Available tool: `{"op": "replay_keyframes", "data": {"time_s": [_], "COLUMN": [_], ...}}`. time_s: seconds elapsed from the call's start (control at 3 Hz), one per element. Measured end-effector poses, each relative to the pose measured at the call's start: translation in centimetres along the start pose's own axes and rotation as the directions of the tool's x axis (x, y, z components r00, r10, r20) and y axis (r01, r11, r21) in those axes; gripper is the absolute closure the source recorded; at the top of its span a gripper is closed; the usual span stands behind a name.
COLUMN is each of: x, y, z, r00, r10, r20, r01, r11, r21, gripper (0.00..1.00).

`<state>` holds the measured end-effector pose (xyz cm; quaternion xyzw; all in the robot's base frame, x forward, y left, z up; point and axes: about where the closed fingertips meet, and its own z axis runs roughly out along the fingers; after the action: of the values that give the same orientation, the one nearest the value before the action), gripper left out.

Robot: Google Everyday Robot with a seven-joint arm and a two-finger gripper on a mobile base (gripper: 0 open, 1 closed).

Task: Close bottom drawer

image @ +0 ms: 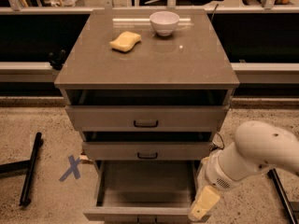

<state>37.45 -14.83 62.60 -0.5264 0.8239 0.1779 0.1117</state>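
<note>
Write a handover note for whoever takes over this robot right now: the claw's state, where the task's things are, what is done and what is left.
The cream-coloured claw on the white arm hangs at the right front corner of the grey-beige flat-fronted bottom drawer. Whether it touches the drawer cannot be told.
That drawer is pulled far out of the grey-brown cabinet, its inside showing.
Done: nothing of the closing yet.
Left: set the claw against the front panel and push the drawer fully in.
</note>
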Motion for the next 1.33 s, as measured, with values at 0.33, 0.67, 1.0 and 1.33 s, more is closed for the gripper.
{"op": "replay_keyframes", "data": {"time_s": [0.33, 0.67, 1.0, 1.33], "x": [1.3, 1.3, 2.0, 3.4], "y": [0.0, 0.0, -0.7, -2.2], "z": [9.3, 9.3, 10.9, 14.8], "r00": [0.999, 0.999, 0.998, 0.995], "r10": [0.041, 0.041, 0.07, 0.098], "r20": [0.028, 0.028, 0.004, 0.009], "r01": [-0.04, -0.04, -0.07, -0.098], "r11": [0.9976, 0.9976, 0.997, 0.9945], "r21": [-0.057, -0.057, -0.032, -0.038], "gripper": [0.0, 0.0, 0.0, 0.0]}}
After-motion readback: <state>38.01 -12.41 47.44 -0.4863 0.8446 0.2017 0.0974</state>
